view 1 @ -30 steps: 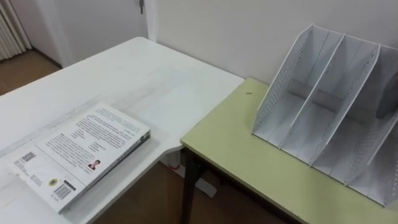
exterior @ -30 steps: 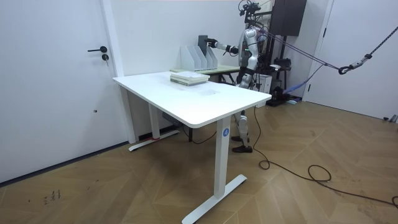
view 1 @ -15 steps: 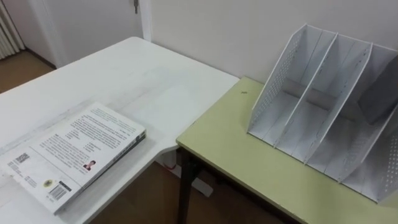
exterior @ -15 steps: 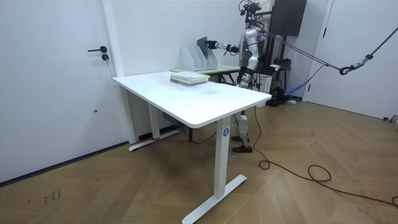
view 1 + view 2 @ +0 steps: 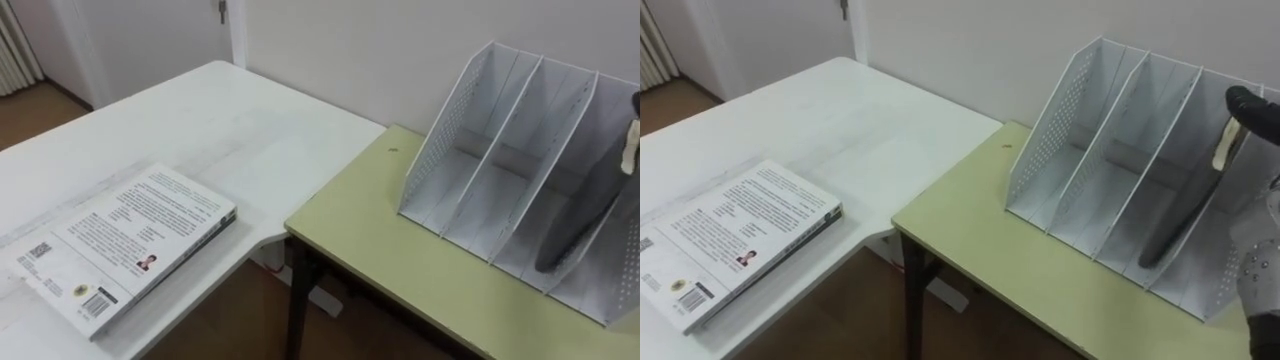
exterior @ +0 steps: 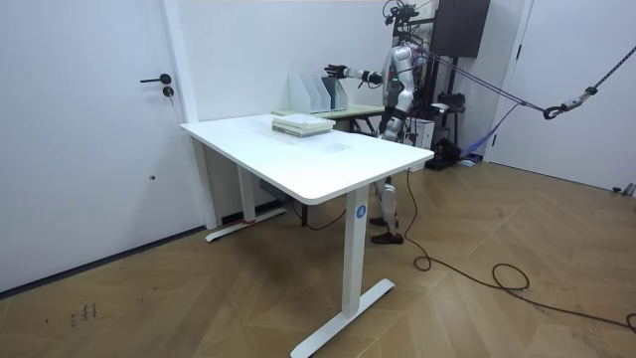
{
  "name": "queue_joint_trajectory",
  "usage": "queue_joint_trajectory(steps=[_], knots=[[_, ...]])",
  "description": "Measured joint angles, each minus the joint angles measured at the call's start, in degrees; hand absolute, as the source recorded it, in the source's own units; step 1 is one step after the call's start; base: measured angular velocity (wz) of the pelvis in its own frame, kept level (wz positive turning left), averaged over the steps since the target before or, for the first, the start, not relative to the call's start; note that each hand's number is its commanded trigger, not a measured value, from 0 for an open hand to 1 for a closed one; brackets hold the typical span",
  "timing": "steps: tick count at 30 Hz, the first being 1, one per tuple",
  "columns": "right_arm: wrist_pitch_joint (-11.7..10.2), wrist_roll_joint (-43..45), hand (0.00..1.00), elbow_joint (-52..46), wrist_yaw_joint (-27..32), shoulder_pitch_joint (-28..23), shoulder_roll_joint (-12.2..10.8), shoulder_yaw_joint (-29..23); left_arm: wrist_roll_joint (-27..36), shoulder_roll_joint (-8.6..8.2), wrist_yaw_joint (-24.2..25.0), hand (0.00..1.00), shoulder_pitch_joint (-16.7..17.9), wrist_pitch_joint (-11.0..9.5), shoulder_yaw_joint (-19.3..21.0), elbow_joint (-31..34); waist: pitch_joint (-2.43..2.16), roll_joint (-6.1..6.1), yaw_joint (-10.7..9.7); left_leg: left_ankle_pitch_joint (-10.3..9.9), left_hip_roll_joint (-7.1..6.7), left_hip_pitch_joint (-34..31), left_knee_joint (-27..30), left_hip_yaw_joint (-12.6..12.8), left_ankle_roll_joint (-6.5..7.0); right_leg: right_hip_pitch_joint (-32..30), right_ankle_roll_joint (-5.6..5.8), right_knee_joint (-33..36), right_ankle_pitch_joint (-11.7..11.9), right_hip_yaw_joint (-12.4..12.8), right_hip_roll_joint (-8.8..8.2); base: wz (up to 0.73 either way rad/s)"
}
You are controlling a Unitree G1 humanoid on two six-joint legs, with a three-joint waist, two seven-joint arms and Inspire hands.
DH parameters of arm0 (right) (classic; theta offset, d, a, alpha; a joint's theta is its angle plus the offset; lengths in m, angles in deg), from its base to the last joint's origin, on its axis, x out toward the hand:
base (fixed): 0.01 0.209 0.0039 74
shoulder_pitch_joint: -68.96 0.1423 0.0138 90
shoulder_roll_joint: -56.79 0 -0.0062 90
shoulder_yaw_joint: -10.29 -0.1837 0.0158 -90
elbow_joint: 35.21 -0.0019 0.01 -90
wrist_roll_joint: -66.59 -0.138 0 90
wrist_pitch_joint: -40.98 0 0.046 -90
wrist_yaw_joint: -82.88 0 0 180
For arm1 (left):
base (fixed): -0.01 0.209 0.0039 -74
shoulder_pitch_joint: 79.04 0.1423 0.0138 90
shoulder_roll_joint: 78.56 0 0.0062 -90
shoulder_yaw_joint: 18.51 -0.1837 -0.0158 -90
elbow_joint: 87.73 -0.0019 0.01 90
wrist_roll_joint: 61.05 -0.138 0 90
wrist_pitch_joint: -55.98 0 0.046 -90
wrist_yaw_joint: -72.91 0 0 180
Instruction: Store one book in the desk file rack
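From across the room, the robot stands behind the pale green bench (image 5: 980, 270), at its end on the room view's right. Its right arm is held out nearly level at shoulder height over the white perforated file rack (image 5: 1058, 130). The right hand (image 5: 1248, 104) hangs just above the rack's top edge. At that range its fingers look loosely spread, not closed on anything.

The eye views give the closer detail. A dark finger arches in from the right edge, over the third compartment counted from the robot's left. In that compartment stands the slim dark book (image 5: 1178, 222). It leans, its foot toward the front of the rack and its top just below the hand. Whether a finger touches the top I cannot tell. The two compartments to its left hold nothing.

On the big white bench (image 5: 840, 110) next to the green one lies a white paperback book (image 5: 735, 240), flat near the bench's edge and well apart from the rack.
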Motion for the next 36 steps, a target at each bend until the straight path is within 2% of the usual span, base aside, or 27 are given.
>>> queue_joint_trajectory(steps=[8,12,18,21,24,27,29,31,33,35,36], knots=[[0.00,0.01,0.00,-0.07,-1.12,1.19,0.01,0.00,0.04,0.02,-0.02,0.00,-0.09,0.00,0.06,0.00,0.04,-0.07,-0.08,0.00,0.00,-0.09,-0.02,0.01,0.00,-0.19,0.00,0.06,0.00,0.05,-0.01,0.00],[0.00,0.00,0.00,-1.37,-1.07,2.01,0.78,0.05,0.05,0.13,0.00,0.00,-0.17,-0.01,0.00,-0.03,0.03,-0.10,-0.07,0.00,-0.02,-0.13,-0.02,0.11,0.00,-0.19,0.01,-0.07,-0.01,0.07,-0.01,0.00],[-0.04,0.38,0.00,-7.87,-1.39,1.80,1.05,0.89,0.50,0.33,-0.01,0.00,-0.20,-0.10,-0.47,-0.13,0.04,-0.08,0.05,0.00,0.08,0.08,-0.17,0.23,0.00,0.03,0.01,-0.04,-0.01,0.16,0.10,0.00],[-0.07,1.52,0.00,-13.95,-5.48,-0.83,1.01,1.90,0.61,0.37,0.00,0.00,-0.23,-0.47,-0.65,-0.28,0.08,-0.14,0.27,0.01,0.25,0.09,-0.15,0.72,-0.04,0.04,-0.06,-0.15,0.05,0.12,0.14,-0.01],[0.05,0.39,0.00,-20.07,-14.49,-5.84,1.00,5.11,0.56,0.69,0.28,0.00,-0.50,-0.41,-0.67,-0.32,0.12,-0.09,1.02,0.00,0.44,0.07,-0.14,1.30,-0.06,-0.14,-0.23,-0.18,0.20,0.63,0.21,-0.10],[0.79,-6.43,0.00,-24.62,-25.25,-11.08,1.00,10.63,2.46,1.67,0.30,0.00,-0.22,-0.22,-1.76,-0.31,0.28,-0.26,1.34,-0.01,0.99,0.42,-0.19,1.81,-0.09,-0.08,-0.33,-0.15,0.28,1.25,0.04,-0.11],[2.73,-9.86,0.00,-24.74,-34.86,-14.63,1.00,14.80,2.98,2.48,0.35,0.00,-0.42,-0.10,-2.06,-0.30,0.28,-0.66,1.48,-0.03,1.09,0.42,-0.19,1.89,-0.19,0.05,-0.41,-0.22,0.33,1.35,0.14,0.00],[4.82,-9.91,0.00,-24.93,-41.41,-16.71,0.99,16.93,2.82,2.81,0.80,0.00,-0.99,0.07,-2.30,-0.31,0.18,-0.73,1.48,-0.05,1.03,-0.33,0.05,1.55,-0.22,-0.01,-0.37,-0.15,0.37,0.51,0.03,0.09],[5.97,-9.09,0.00,-25.75,-47.18,-17.12,0.99,18.59,2.74,3.41,1.35,0.00,-1.56,0.60,-3.17,-0.31,0.16,-0.50,1.40,-0.05,1.00,-1.22,0.28,1.47,-0.21,-0.48,-0.31,-0.15,0.52,0.12,0.02,0.12],[6.31,-8.29,0.00,-27.61,-54.49,-17.30,0.99,20.02,2.67,3.62,1.71,0.00,-2.48,1.65,-3.73,-0.37,0.11,0.08,1.74,-0.04,1.03,-1.27,0.28,1.52,-0.20,-0.78,-0.34,-0.11,0.66,0.17,0.14,0.00],[6.18,-7.56,0.00,-27.98,-56.20,-17.35,0.99,20.69,2.64,3.78,2.07,0.00,-2.56,1.78,-3.99,-0.41,0.11,0.15,1.91,-0.04,1.05,-1.15,0.26,1.53,-0.20,-0.71,-0.34,-0.10,0.67,0.18,0.10,0.00]])
